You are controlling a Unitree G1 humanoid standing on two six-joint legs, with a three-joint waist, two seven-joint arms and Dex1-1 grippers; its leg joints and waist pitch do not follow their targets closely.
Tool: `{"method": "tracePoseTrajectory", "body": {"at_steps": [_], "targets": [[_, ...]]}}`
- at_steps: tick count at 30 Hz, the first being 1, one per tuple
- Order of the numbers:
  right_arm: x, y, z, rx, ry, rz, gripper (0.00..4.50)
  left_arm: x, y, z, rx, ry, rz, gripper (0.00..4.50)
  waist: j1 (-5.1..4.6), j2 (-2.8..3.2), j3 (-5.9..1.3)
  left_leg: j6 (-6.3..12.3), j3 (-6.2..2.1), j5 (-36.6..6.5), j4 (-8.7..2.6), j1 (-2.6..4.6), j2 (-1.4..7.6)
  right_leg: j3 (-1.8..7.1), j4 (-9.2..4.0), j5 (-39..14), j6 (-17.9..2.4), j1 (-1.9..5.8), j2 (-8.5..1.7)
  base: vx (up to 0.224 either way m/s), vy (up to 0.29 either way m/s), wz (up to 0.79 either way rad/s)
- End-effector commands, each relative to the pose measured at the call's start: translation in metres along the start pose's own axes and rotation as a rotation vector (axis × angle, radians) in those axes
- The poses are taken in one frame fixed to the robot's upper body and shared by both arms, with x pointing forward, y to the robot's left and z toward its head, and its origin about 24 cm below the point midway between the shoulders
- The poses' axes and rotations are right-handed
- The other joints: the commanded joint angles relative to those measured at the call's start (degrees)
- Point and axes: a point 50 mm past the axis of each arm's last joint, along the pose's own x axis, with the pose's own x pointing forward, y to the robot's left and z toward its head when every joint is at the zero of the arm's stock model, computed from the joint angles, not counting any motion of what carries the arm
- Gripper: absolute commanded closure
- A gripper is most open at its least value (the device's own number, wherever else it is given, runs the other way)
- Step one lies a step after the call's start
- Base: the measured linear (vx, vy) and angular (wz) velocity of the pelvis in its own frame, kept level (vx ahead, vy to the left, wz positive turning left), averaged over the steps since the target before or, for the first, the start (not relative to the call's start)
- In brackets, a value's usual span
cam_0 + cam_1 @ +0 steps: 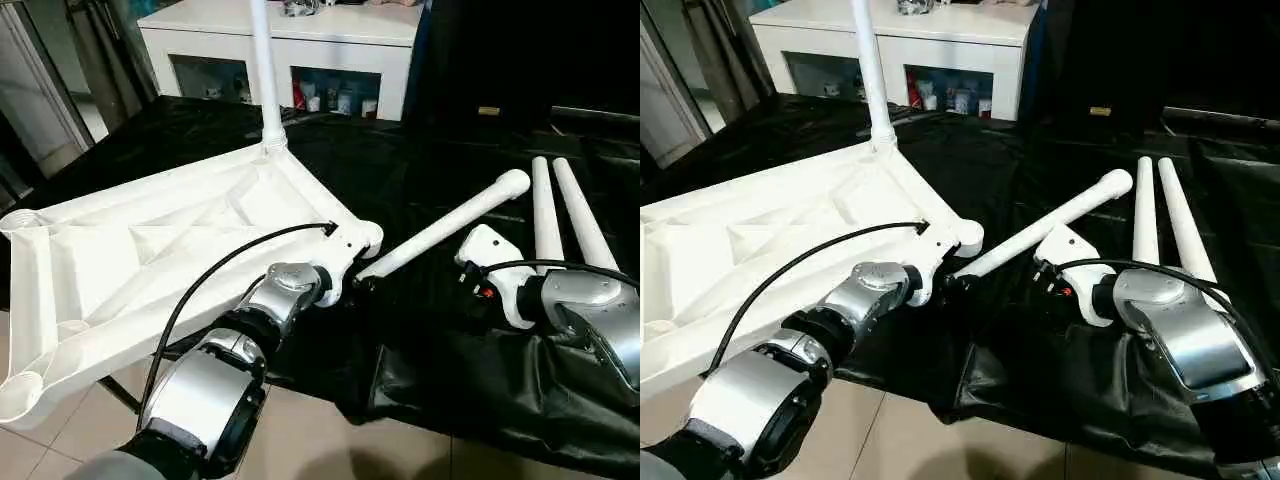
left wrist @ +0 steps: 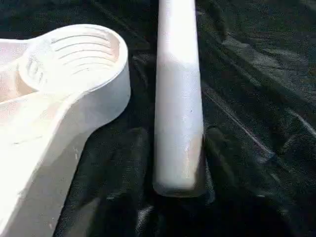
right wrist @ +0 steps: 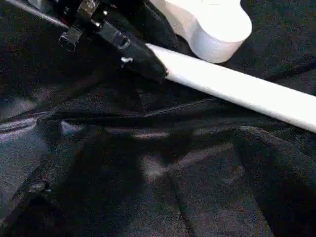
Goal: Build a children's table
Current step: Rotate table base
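Tabletop (image 1: 150,250) lay upside down on the black-draped desk (image 1: 420,180), one leg (image 1: 262,70) already upright in its far corner socket. Left hand (image 3: 143,61) was closed on the near end of a loose leg (image 1: 440,228) just right of the near-right socket (image 2: 74,54). To do this well: lift, tip upright, centre over the socket, then press. Right hand (image 1: 1052,268) hung wide open, empty, beside that leg. Two spare legs (image 1: 565,215) lay far right.

head views downward, wrist views close
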Motion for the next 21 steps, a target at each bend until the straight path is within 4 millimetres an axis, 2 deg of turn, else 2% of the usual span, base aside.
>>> {"method": "tracePoseTrajectory", "body": {"at_steps": [1, 3, 6, 7, 15, 16, 18, 21], "targets": [[-0.0001, -0.0005, 0.0063, -0.029, -0.016, -0.008, 0.00, -0.0005, 0.0031, 0.0048, 0.001, 0.009, 0.011, 2.77, 0.04, -1.68, -4.39, 7.81, 0.08, -8.5, -2.92, 0.05, -0.01, 1.55, -4.80, -25.4, -1.4, 4.11, -2.34, 0.000, 0.000, 0.00], [0.0004, -0.0007, 0.0063, -0.032, -0.015, -0.009, 0.00, 0.0003, 0.0015, 0.0031, 0.010, 0.022, 0.004, 2.97, 0.04, -1.51, -4.37, 7.81, 0.03, -8.6, -2.94, 0.06, 0.03, 1.56, -4.80, -25.2, -1.5, 4.11, -2.39, 0.000, 0.000, 0.00], [0.0003, -0.0009, 0.0061, -0.035, -0.014, -0.012, 0.00, 0.0005, 0.0007, 0.0010, 0.032, 0.032, 0.002, 3.09, 0.03, -1.57, -4.32, 7.92, 0.04, -8.9, -2.98, 0.17, 0.12, 1.59, -4.84, -25.1, -1.9, 4.06, -2.40, 0.000, 0.000, 0.00], [0.0002, -0.0009, 0.0060, -0.035, -0.014, -0.012, 0.00, 0.0005, 0.0005, 0.0005, 0.039, 0.036, 0.002, 3.29, 0.01, -1.60, -4.29, 7.92, 0.06, -9.0, -2.97, 0.16, 0.07, 1.55, -4.87, -25.3, -1.9, 4.07, -2.39, 0.000, 0.000, 0.00], [0.0005, -0.0007, 0.0056, -0.036, -0.014, -0.014, 0.00, 0.0021, -0.0027, -0.0032, 0.117, 0.072, -0.001, 3.90, -0.29, -1.52, -4.02, 6.97, 0.12, -11.1, -2.84, 0.37, -0.30, 0.93, -5.78, -29.9, 0.7, 3.86, -2.19, 0.000, 0.000, 0.00], [0.0006, -0.0007, 0.0055, -0.036, -0.014, -0.013, 0.00, 0.0024, -0.0034, -0.0038, 0.114, 0.077, -0.004, 3.90, -0.39, -1.56, -4.01, 6.88, 0.15, -11.4, -2.77, 0.38, -0.37, 0.81, -5.91, -30.3, 1.0, 3.80, -2.10, 0.000, 0.000, 0.00], [0.0006, -0.0008, 0.0056, -0.035, -0.014, -0.013, 0.00, 0.0030, -0.0047, -0.0042, 0.107, 0.082, -0.012, 3.59, -0.48, -1.53, -3.99, 6.87, 0.16, -11.7, -2.70, 0.43, -0.44, 0.64, -6.09, -30.8, 1.4, 3.75, -2.07, 0.000, 0.000, 0.00], [0.0005, -0.0010, 0.0058, -0.035, -0.014, -0.014, 0.00, 0.0033, -0.0058, -0.0048, 0.080, 0.083, -0.025, 3.51, -0.70, -1.45, -4.03, 6.97, 0.08, -12.1, -2.72, 0.45, -0.36, 0.47, -6.22, -30.6, 1.4, 3.76, -2.08, 0.000, 0.000, 0.00]]}}
